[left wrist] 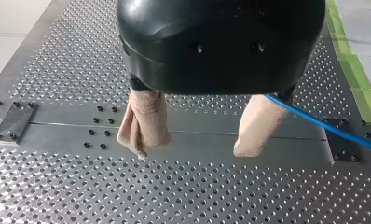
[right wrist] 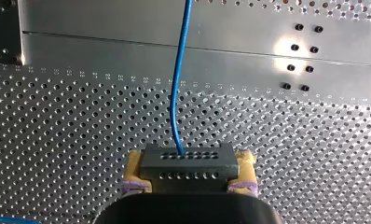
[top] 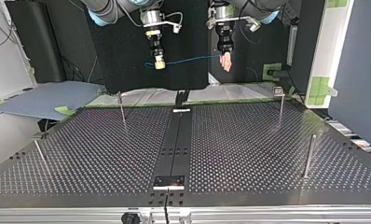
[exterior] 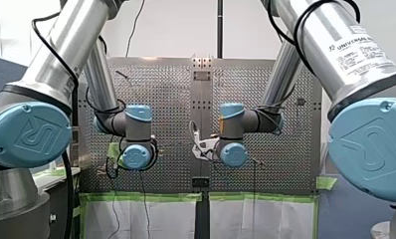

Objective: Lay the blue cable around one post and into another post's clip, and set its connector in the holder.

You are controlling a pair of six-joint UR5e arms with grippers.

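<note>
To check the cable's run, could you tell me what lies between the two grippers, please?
Only the blue cable, in the top view: it spans the air from the connector in my right gripper to my left gripper, above the table.

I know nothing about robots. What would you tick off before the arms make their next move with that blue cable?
1. Connector gripped: ok. It sits between the yellow pads of my right gripper.
2. Blue cable held by my left gripper: not ok. Its fingers are apart, and the cable only passes beside one beige pad.
3. Cable free of snags: ok. In the top view it hangs in the air between the grippers and touches no posts.
4. Clearance over the table: ok. Both grippers hang clear above it.
5. Which post carries the clip: cannot tell.
</note>
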